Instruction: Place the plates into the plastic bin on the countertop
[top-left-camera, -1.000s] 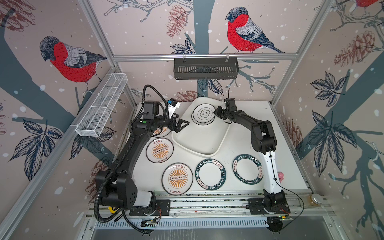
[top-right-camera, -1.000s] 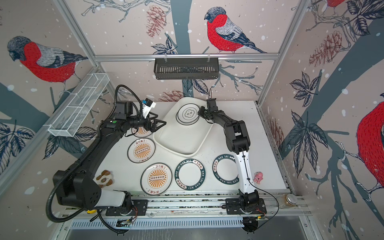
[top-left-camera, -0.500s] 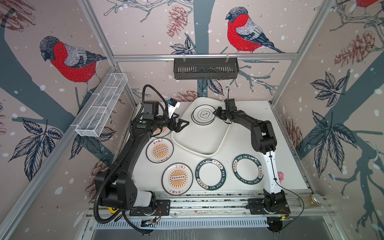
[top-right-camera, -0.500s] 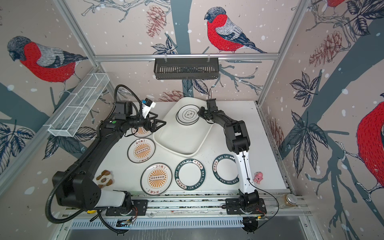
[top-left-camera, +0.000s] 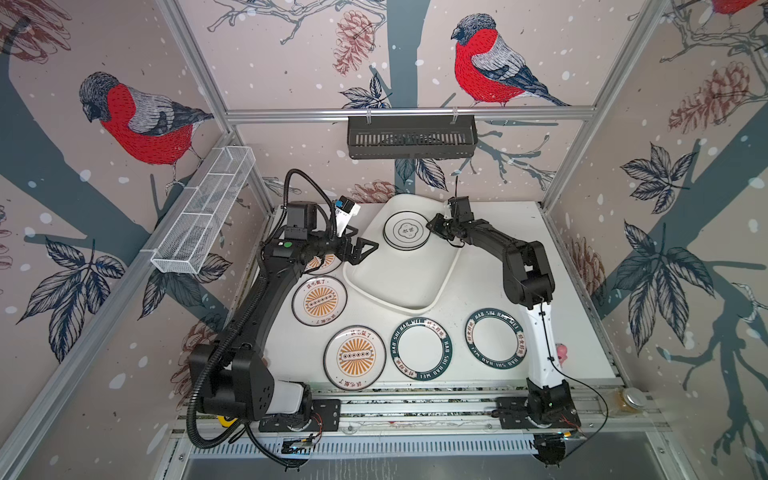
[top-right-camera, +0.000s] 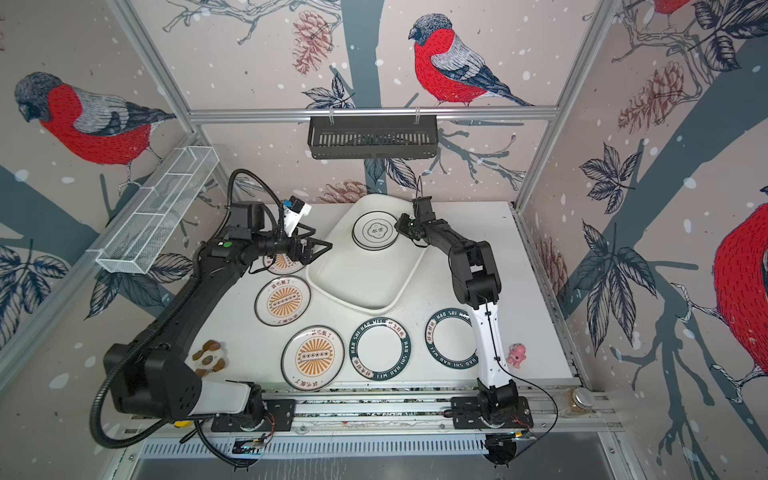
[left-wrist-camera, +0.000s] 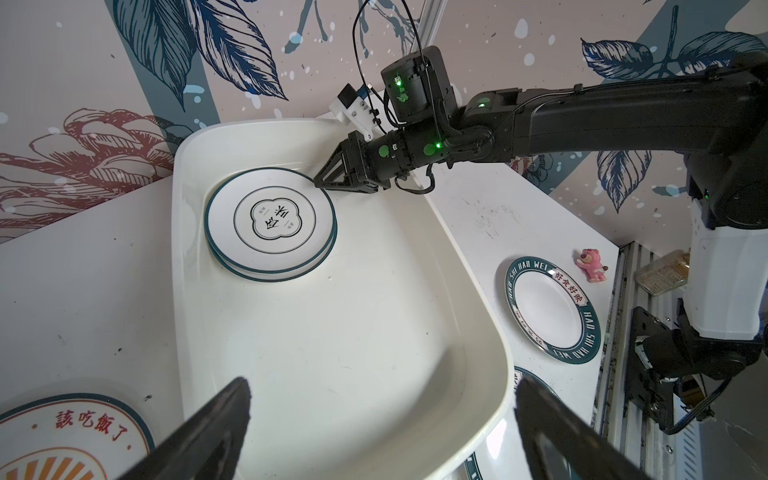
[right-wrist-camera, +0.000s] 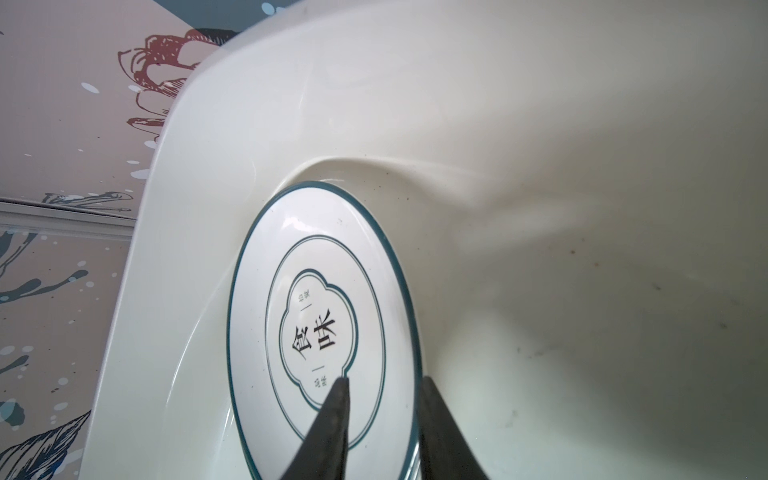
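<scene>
Small white cloud-centred plates (left-wrist-camera: 270, 220), two stacked in the shallow white plastic bin (top-left-camera: 399, 286): my right claw (right-wrist-camera: 382, 380), slightly parted, straddles the top rim, gripping nothing; my left claw (top-left-camera: 366, 252) gapes empty. On the speckled white countertop (top-left-camera: 478, 291): three orange-sunburst plates (top-left-camera: 319, 301), one beneath my left arm (top-left-camera: 257, 316), two green-banded plates (top-left-camera: 422, 349).

It was a robot test cell, a lab rig rather than any kitchen. The white countertop (top-left-camera: 478, 291) sat boxed in by aluminium frame bars (top-left-camera: 407, 113), with printed bullfinch panels (top-left-camera: 145, 124) behind and beside it. The left arm (top-left-camera: 257, 307) and the right arm (top-left-camera: 540, 345) were bolted to a slotted rail (top-left-camera: 415, 409) along its front edge, and a black slatted basket (top-left-camera: 411, 139) hung above its far edge.
</scene>
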